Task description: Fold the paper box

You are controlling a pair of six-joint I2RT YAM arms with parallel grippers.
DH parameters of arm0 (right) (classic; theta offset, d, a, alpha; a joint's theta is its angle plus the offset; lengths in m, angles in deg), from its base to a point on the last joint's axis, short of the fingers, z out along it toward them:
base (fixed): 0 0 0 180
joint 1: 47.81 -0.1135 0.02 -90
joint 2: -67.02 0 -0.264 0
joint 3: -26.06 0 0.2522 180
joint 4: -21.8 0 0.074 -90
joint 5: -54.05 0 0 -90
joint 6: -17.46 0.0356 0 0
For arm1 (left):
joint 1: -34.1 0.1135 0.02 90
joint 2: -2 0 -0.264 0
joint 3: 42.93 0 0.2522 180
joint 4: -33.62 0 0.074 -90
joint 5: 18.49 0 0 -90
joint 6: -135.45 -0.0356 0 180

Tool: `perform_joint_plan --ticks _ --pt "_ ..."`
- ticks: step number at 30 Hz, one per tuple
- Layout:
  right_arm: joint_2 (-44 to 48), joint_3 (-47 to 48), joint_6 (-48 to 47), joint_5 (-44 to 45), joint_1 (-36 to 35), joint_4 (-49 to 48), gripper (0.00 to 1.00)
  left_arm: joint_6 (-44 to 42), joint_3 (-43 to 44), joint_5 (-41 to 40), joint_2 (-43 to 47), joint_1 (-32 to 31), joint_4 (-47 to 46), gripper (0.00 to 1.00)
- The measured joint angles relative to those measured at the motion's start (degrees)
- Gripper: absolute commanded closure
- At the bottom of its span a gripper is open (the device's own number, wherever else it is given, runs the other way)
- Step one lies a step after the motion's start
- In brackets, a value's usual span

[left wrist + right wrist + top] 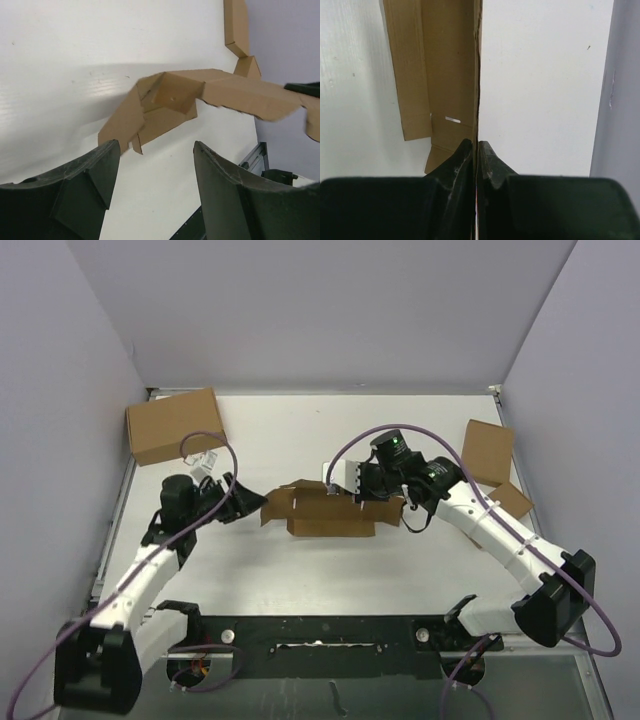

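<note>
The paper box is a half-folded brown cardboard sheet in the middle of the table, with walls partly raised and flaps spread. My right gripper is shut on its upright wall at the right end; in the right wrist view the wall runs edge-on between the closed fingers. My left gripper is open and empty, just left of the box's left flap. In the left wrist view the box lies ahead of my open gripper, apart from it.
A larger closed brown carton stands at the back left. Two smaller brown boxes lie at the right, behind my right arm. The table's back wall and side walls close the space.
</note>
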Motion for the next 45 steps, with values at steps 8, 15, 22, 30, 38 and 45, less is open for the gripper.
perform_joint_plan --ticks 8,15,22,30,38,45 --pt "0.9 0.0 2.4 -3.4 0.0 2.3 1.0 9.6 -9.0 -11.0 27.9 -9.4 6.4 0.45" --pt "0.7 0.0 4.0 -5.6 0.0 5.6 1.0 16.8 -12.0 -18.8 22.3 -22.4 8.0 0.45" --pt "0.7 0.0 5.1 -5.9 0.0 5.8 1.0 20.1 -10.8 -30.4 8.3 -39.6 6.9 0.45" --pt "0.7 0.0 5.7 -5.9 0.0 5.7 1.0 22.4 -7.0 -39.6 2.0 -44.5 11.2 0.44" --pt "0.7 0.0 7.2 -7.1 0.5 5.1 1.0 23.5 -6.9 -45.9 4.8 -44.5 11.8 0.47" --pt "0.7 0.0 8.5 -9.5 1.6 4.7 1.0 24.8 -7.5 -47.2 -3.0 -44.4 6.4 0.61"
